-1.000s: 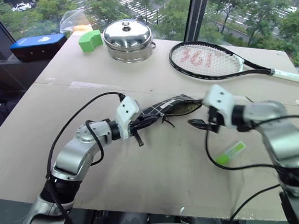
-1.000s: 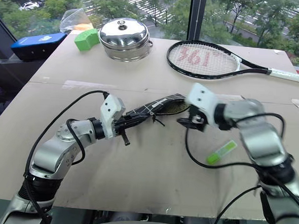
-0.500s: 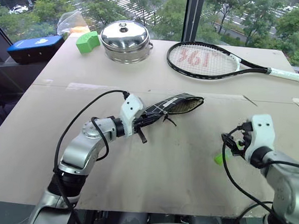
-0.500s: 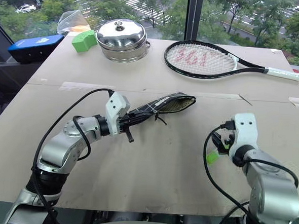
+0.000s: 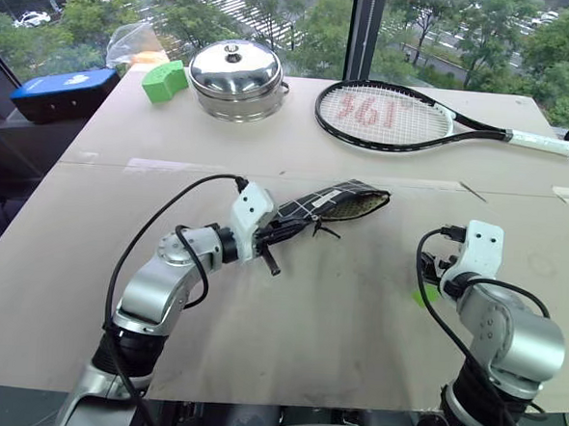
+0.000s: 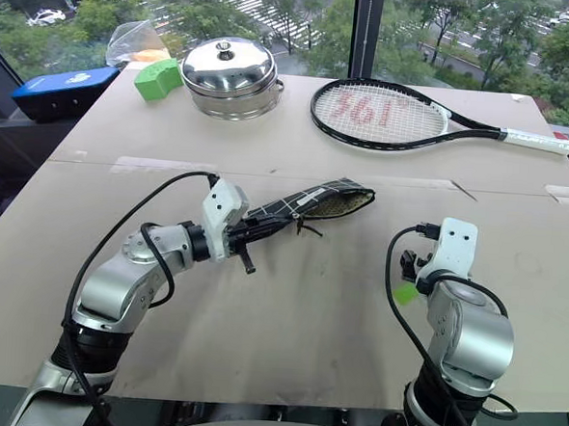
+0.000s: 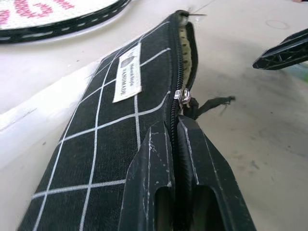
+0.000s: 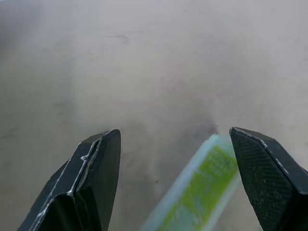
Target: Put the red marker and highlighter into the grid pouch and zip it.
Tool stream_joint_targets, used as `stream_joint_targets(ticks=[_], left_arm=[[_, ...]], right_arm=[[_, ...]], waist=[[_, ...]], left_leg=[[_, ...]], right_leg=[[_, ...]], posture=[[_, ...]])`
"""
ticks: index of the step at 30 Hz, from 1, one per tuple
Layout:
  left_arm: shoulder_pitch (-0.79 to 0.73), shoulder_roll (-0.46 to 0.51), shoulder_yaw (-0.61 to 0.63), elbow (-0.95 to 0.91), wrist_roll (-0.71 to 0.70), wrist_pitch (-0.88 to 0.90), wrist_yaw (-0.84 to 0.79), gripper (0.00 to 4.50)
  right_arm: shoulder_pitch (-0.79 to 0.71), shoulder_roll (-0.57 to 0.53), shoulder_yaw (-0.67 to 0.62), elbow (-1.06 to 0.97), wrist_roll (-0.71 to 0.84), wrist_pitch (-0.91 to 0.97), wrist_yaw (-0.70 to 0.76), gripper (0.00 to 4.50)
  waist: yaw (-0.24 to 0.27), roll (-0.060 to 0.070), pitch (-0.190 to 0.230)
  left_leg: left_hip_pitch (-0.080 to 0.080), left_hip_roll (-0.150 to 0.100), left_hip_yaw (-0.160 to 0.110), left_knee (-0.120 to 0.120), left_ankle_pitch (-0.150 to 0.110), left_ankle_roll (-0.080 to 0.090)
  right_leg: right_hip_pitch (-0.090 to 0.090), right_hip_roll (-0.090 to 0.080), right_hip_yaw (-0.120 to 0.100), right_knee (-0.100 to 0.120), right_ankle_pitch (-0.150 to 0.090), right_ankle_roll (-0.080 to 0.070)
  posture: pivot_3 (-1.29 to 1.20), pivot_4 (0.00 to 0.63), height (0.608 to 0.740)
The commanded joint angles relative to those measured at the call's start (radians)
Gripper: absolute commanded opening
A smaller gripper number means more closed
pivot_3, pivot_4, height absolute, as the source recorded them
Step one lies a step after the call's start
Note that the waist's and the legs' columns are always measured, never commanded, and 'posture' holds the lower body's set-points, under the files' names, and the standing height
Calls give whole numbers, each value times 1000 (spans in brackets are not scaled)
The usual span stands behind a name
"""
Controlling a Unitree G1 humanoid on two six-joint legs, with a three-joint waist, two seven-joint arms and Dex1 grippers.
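The grid pouch (image 5: 335, 201) lies mid-table, black with white lines, and its far end gapes open on a pale lining. My left gripper (image 7: 175, 129) is shut on the pouch's zipper edge, just behind the zipper pull (image 7: 182, 98), holding that end slightly raised. To the right, the lime-green highlighter (image 8: 202, 192) lies flat on the table. My right gripper (image 8: 174, 132) hangs open just over it, one finger on each side, with nothing held. In the left eye view the highlighter (image 5: 421, 297) peeks out beside that wrist. The red marker is hidden.
At the back stand a lidded steel pot (image 5: 238, 73), a green block (image 5: 165, 78) and a tennis racket (image 5: 387, 113). A blue case (image 5: 65, 88) sits off the table's back left corner. Bare tabletop (image 5: 336, 313) spreads between the pouch and the near edge.
My right gripper left the pouch's open end, swung right and down while rolling over, and now hovers open over the highlighter. My left gripper kept its hold on the pouch.
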State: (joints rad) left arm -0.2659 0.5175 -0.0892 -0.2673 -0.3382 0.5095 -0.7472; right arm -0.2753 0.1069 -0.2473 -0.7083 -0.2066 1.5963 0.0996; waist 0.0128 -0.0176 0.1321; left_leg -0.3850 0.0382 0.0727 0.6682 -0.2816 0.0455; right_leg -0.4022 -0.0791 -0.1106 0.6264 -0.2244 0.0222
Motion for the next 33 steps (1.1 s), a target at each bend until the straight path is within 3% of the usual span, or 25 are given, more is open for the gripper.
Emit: stream_joint_targets(ticks=[1,3,9,12,15,18,23,24,26,30,33], left_arm=[[13,5,21,-64,-5,-6,15,0],[23,5,21,-73,-6,-6,21,0],[33,2,22,-75,-7,-9,30,0],[31,3,22,-68,-8,-13,28,0],[26,3,19,-61,-7,-17,23,0],[24,2,17,-57,-5,-21,20,0],[27,-1,14,-64,-5,-18,24,0],[28,-1,14,-65,-5,-17,24,0],[30,-1,14,-67,-5,-16,25,0],[32,0,14,-70,-4,-14,27,0],[32,-1,13,-72,-3,-14,30,0]], right_arm=[[53,17,25,6,-61,18,39,3384],[51,-66,54,-4,-43,18,100,2846],[-2,-316,57,-46,88,18,297,2846],[-22,-556,35,-51,277,18,436,2846],[3,-671,-56,22,485,18,423,2846],[53,-707,-134,73,758,18,240,2846],[104,-769,-191,203,1476,18,-338,2846],[159,-892,-96,230,1783,-159,-574,2846],[228,-1019,40,243,2121,-410,-877,2846],[255,-1027,161,177,2179,-627,-1046,2846],[270,-1036,216,143,2179,-697,-1095,2120]], waist=[[-2,1,0],[-2,0,0],[-2,5,3],[-1,7,5],[0,5,4],[1,4,4],[0,3,5],[0,2,5],[3,3,8],[1,-5,9],[2,-5,9]], left_leg=[[0,0,0,0,0,0],[0,0,1,0,0,0],[0,-1,1,0,0,0],[0,0,1,-1,-3,4],[0,-1,0,-1,-3,5],[0,0,-1,-1,-3,5],[0,0,1,-1,-3,6],[0,0,2,-1,-3,6],[0,-1,2,0,-4,8],[0,-1,2,0,-4,8],[0,0,4,0,-4,8]], right_leg=[[0,0,0,0,0,0],[0,0,1,0,0,0],[0,-1,1,-1,0,0],[0,0,0,-1,0,0],[0,-1,1,-1,0,0],[0,0,2,-2,0,0],[0,-2,4,-1,0,-1],[0,-3,5,-1,0,-1],[0,-8,5,-1,0,-1],[0,-1,5,-2,-1,2],[0,-1,7,-2,-2,5]], posture=[[0,150,740],[0,150,740],[0,150,740],[0,150,740],[0,150,740],[0,150,740],[0,150,740],[0,150,740],[0,150,740],[0,150,740],[0,150,740]])
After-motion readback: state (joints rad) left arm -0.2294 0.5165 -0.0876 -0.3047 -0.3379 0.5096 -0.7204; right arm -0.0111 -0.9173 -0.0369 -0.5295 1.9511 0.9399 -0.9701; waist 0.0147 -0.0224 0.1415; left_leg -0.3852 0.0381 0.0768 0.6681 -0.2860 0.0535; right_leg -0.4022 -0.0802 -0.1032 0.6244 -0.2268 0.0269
